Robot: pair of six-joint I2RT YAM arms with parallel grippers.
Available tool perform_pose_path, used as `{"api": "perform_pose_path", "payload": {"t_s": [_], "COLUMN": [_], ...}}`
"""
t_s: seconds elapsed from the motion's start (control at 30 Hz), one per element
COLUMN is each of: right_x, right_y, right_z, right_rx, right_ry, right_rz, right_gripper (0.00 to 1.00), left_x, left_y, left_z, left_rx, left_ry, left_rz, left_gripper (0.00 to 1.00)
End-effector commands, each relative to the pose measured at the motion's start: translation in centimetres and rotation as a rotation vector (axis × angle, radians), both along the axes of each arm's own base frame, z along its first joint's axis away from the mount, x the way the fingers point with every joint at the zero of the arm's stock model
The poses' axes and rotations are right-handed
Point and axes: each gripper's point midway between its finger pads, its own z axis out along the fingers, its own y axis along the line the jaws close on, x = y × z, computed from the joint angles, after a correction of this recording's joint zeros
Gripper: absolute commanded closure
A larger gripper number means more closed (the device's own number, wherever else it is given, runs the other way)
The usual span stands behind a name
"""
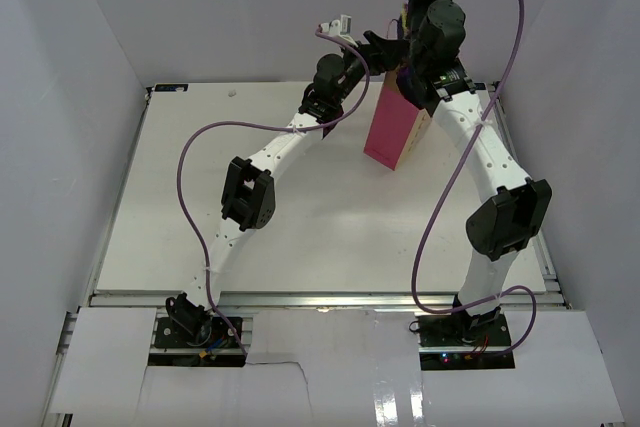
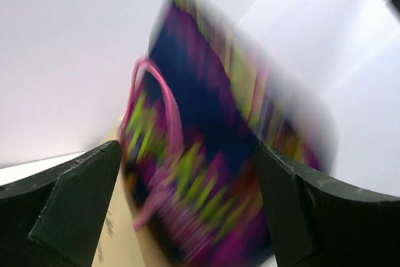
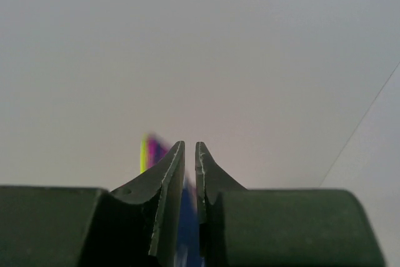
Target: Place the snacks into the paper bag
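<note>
The pink paper bag (image 1: 388, 129) with a tan side stands at the far middle of the table. My right gripper hangs over its top, shut on the dark blue-purple snack bag (image 3: 189, 226), whose edge shows beside the fingers. My left gripper (image 1: 388, 48) is open, just left of the paper bag's top. In the left wrist view the blurred snack bag (image 2: 212, 154), patterned green and magenta, fills the gap between the open fingers (image 2: 75, 198). A pink loop handle (image 2: 164, 95) and the tan bag side (image 2: 119, 242) show there. No small yellow packets or brown bars are in view.
White walls close the table on the left, right and back. The far table edge runs just behind the paper bag. Purple cables (image 1: 195, 162) loop from both arms over the table.
</note>
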Motion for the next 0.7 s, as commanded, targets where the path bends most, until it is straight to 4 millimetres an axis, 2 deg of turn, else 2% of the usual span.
{"api": "perform_pose_path", "payload": {"t_s": [0.0, 0.2, 0.27, 0.33, 0.37, 0.4, 0.43, 0.47, 0.5, 0.53, 0.57, 0.6, 0.63, 0.67], "right_x": [-3.4, -3.5, -3.9, -3.9, -4.8, -5.6, -6.7, -7.7, -9.5, -10.4, -12.0, -12.8, -14.5, -14.6], "right_y": [-1.3, -1.4, -1.5, -0.5, 0.1, 3.0, 4.1, 5.5, 8.1, 8.8, 9.0, 10.0, 9.8, 10.2], "right_z": [7.2, 7.1, 7.6, 7.7, 9.3, 10.2, 10.4, 10.4, 9.7, 8.7, 9.1, 7.6, 8.0, 5.9], "right_rx": [0.103, 0.108, 0.109, 0.040, 0.003, -0.094, -0.215, -0.291, -0.376, -0.437, -0.466, -0.489, -0.510, -0.516], "right_ry": [-0.205, -0.200, -0.209, -0.190, -0.209, -0.223, -0.192, -0.190, -0.196, -0.171, -0.186, -0.163, -0.177, -0.137], "right_rz": [-0.001, -0.004, 0.001, 0.055, 0.100, 0.263, 0.351, 0.450, 0.629, 0.693, 0.735, 0.814, 0.834, 0.873], "right_gripper": [0.81, 0.75, 0.68, 0.54, 0.48, 0.40, 0.27, 0.20, 0.13, 0.03, 0.02, 0.04, 0.04, 0.05], "left_x": [-2.7, -2.7, -2.8, -3.0, -3.5, -3.8, -4.5, -5.0, -6.4, -6.4, -7.0, -9.1, -8.6, -8.8], "left_y": [1.3, 1.4, 1.4, 1.4, 1.7, 1.7, 1.8, 2.0, 3.0, 3.3, 3.8, 6.1, 6.6, 8.0], "left_z": [6.9, 7.0, 7.2, 7.5, 8.4, 9.0, 9.6, 10.1, 12.7, 11.4, 11.6, 15.3, 11.7, 11.4], "left_rx": [-0.059, -0.059, -0.060, -0.059, -0.058, -0.044, -0.024, -0.005, 0.000, 0.065, 0.102, 0.131, 0.211, 0.243], "left_ry": [-0.097, -0.097, -0.100, -0.110, -0.133, -0.160, -0.188, -0.212, -0.262, -0.272, -0.287, -0.376, -0.313, -0.301], "left_rz": [-0.022, -0.024, -0.027, -0.033, -0.043, -0.045, -0.074, -0.083, -0.085, -0.078, -0.077, -0.037, -0.031, 0.004], "left_gripper": [0.02, 0.02, 0.02, 0.02, 0.02, 0.02, 0.02, 0.02, 0.02, 0.02, 0.02, 0.02, 0.02, 0.02]}}
